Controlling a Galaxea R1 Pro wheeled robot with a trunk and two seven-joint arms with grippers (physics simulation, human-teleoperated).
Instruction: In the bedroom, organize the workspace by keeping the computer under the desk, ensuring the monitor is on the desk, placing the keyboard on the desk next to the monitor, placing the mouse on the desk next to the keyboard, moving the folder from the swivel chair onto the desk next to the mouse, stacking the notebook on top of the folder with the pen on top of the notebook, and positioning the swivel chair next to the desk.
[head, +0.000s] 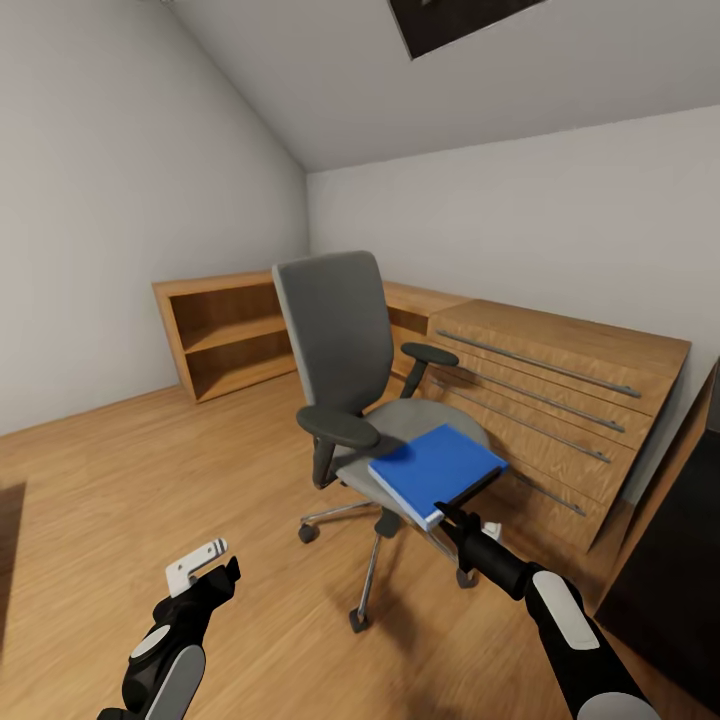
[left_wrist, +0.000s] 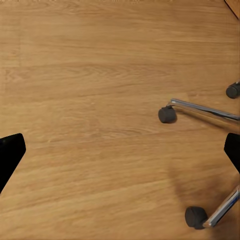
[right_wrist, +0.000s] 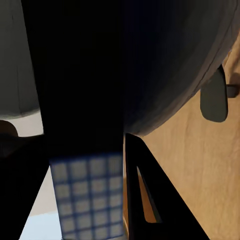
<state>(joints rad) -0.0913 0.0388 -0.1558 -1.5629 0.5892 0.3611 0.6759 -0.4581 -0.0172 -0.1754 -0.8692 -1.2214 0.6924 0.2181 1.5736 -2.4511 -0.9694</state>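
Note:
The swivel chair (head: 335, 340) stands mid-room with its grey back toward the corner. The blue folder (head: 435, 465) is held tilted above the seat's front edge and overhangs it toward me. My right gripper (head: 450, 512) is shut on the folder's near corner. In the right wrist view the folder (right_wrist: 75, 75) is a dark slab running between the fingers (right_wrist: 87, 195), with the seat (right_wrist: 175, 60) beyond it. My left gripper (head: 215, 565) hangs low and open over the floor, left of the chair's base. In the left wrist view its tips are wide apart and a chair caster (left_wrist: 167, 114) lies ahead.
A light-wood drawer chest (head: 560, 400) with bar handles stands right behind the chair. An open wood shelf (head: 225, 335) lines the far wall. Dark furniture (head: 670, 570) fills the right edge. Open plank floor (head: 120, 480) spreads to the left. Chrome chair legs (left_wrist: 205, 110) reach outward.

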